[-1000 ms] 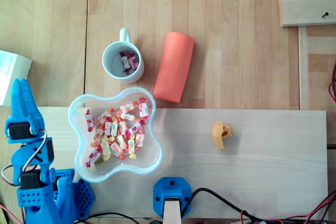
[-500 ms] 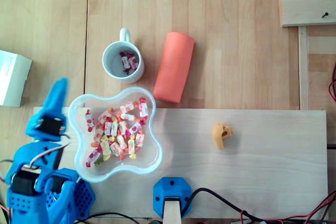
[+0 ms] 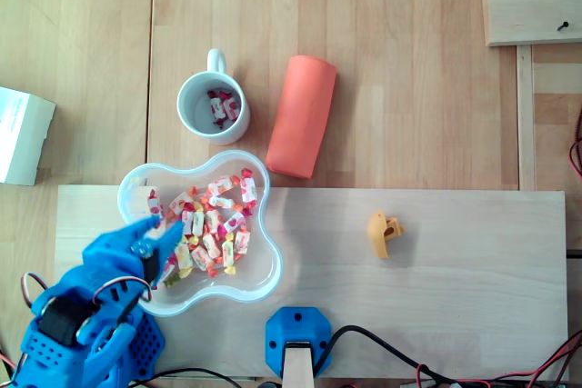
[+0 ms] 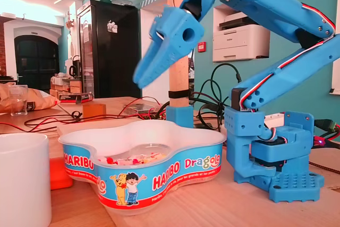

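End effector (image 3: 160,230) swung over lobed plastic bowl (image 3: 261,265), glossy wrapped candies (image 3: 207,229)

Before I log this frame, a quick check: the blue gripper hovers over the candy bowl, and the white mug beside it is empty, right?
Not empty: the overhead view shows wrapped candies in the white mug. The blue gripper does hover over the candy bowl.
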Robot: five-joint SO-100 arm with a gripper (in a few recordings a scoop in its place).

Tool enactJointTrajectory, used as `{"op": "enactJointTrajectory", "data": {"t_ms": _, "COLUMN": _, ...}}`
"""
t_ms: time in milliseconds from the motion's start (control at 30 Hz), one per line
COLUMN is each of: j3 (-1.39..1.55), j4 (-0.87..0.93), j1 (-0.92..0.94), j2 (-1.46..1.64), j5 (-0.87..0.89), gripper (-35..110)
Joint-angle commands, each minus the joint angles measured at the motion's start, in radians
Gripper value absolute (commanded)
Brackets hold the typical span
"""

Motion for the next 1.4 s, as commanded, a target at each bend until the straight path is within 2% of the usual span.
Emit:
{"op": "enactJointTrajectory", "data": {"t_ms": 0, "j3": -0.037, "j4": 0.117, "j1": 0.077, "j2": 0.011, "j5": 0.069, "gripper": 15}}
{"op": "enactJointTrajectory", "data": {"t_ms": 167, "j3": 0.048, "j4": 0.247, "j1": 0.129, "j2": 0.009, "j5": 0.146, "gripper": 15}}
{"op": "enactJointTrajectory", "data": {"t_ms": 367, "j3": 0.244, "j4": 0.233, "j1": 0.143, "j2": 0.025, "j5": 0.201, "gripper": 15}}
{"op": "enactJointTrajectory", "data": {"t_ms": 1367, "j3": 0.541, "j4": -0.048, "j1": 0.146, "j2": 0.021, "j5": 0.222, "gripper": 15}}
